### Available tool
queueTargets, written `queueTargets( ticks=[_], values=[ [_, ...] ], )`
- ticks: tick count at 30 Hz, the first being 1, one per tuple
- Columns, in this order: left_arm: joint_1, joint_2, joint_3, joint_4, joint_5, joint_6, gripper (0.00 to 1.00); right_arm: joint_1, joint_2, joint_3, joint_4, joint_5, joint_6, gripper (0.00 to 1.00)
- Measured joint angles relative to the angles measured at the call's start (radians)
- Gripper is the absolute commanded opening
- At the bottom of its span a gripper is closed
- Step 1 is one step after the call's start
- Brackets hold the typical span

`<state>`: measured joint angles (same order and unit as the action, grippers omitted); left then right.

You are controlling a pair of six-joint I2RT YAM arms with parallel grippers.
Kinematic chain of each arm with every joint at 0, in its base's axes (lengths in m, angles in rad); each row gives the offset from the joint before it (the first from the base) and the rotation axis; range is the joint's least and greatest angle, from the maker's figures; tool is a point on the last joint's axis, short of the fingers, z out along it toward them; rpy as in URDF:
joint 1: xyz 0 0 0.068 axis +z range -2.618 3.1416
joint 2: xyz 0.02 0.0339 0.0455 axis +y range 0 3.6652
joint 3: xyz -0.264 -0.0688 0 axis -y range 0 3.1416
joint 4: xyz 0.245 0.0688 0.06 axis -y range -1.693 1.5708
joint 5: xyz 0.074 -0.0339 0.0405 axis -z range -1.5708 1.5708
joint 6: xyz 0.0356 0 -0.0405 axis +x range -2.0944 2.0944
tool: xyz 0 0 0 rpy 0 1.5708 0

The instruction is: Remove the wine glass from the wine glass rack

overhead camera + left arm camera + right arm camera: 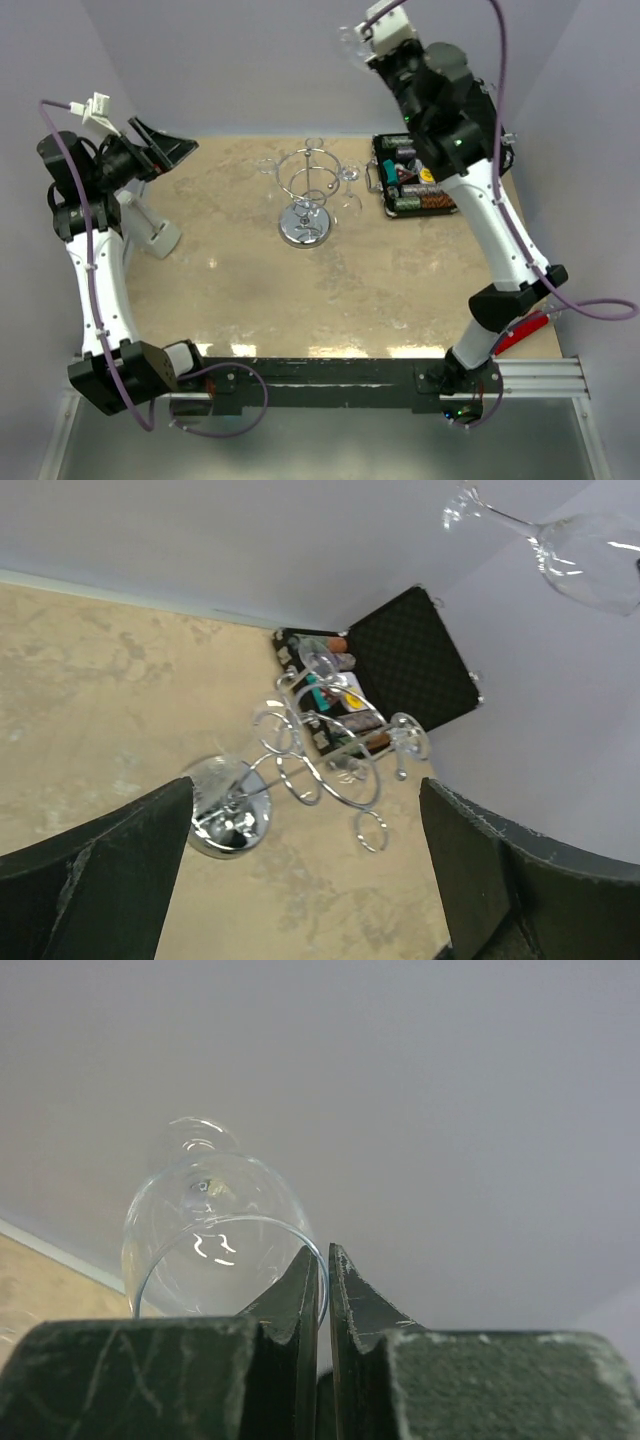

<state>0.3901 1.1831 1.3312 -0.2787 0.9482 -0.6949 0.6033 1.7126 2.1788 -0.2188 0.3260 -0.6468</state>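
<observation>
Confirm that the right jaws are closed on the rim of the wine glass (pixel 215 1235), which is pinched between both fingertips (pixel 300 1285). The wine glass is off the wine glass rack (pixel 308 195) and is held high near the back wall (bowl toward the jaws, foot away). The left jaws stand wide open above the left side of the surface (pixel 230 290), facing the wine glass rack, which stands upright beside a black case (pixel 415 185).

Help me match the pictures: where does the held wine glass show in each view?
Top external: wine glass, top edge, right of centre.
Left wrist: wine glass, upper right corner.
Right wrist: wine glass, lower left, rim pinched by the right hand.
Shared landmark: wine glass rack, top and left wrist views only.
</observation>
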Motion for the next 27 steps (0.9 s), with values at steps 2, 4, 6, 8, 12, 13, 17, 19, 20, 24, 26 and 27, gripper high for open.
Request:
queueTargets(
  ticks=[2, 4, 6, 8, 12, 13, 17, 19, 20, 24, 26, 27],
  values=[
    [-0.016, 0.014, -0.006, 0.001, -0.036, 0.05, 1.0, -0.077, -0.013, 0.013, -0.077, 0.013, 0.027, 0.0],
    [-0.037, 0.032, -0.01, 0.015, -0.071, 0.09, 0.99, -0.149, -0.019, 0.034, -0.16, 0.023, 0.057, 0.0],
    [-0.058, 0.052, -0.01, 0.037, -0.098, 0.122, 0.99, -0.219, -0.037, 0.032, -0.261, 0.022, 0.089, 0.0],
    [-0.077, 0.072, -0.01, 0.054, -0.117, 0.155, 0.98, -0.256, -0.074, -0.008, -0.324, 0.02, 0.1, 0.0],
    [-0.13, 0.127, -0.009, 0.078, -0.153, 0.231, 0.98, -0.279, -0.169, -0.114, -0.481, -0.008, 0.111, 0.0],
    [-0.143, 0.14, -0.009, 0.083, -0.155, 0.246, 0.98, -0.279, -0.181, -0.127, -0.517, -0.022, 0.113, 0.0],
    [-0.171, 0.174, -0.009, 0.12, -0.162, 0.268, 0.98, -0.288, -0.2, -0.171, -0.637, -0.088, 0.118, 0.0],
    [-0.175, 0.185, -0.009, 0.148, -0.167, 0.268, 0.98, -0.303, -0.196, -0.205, -0.688, -0.122, 0.121, 0.0],
    [-0.175, 0.19, -0.009, 0.159, -0.169, 0.269, 0.98, -0.313, -0.193, -0.224, -0.712, -0.14, 0.121, 0.0],
    [-0.175, 0.205, -0.009, 0.187, -0.172, 0.268, 0.97, -0.344, -0.167, -0.307, -0.777, -0.174, 0.119, 0.0],
    [-0.175, 0.211, -0.009, 0.193, -0.177, 0.268, 0.97, -0.356, -0.15, -0.353, -0.798, -0.189, 0.115, 0.0],
    [-0.175, 0.214, -0.009, 0.196, -0.179, 0.268, 0.97, -0.359, -0.143, -0.368, -0.805, -0.191, 0.113, 0.0]
  ],
)
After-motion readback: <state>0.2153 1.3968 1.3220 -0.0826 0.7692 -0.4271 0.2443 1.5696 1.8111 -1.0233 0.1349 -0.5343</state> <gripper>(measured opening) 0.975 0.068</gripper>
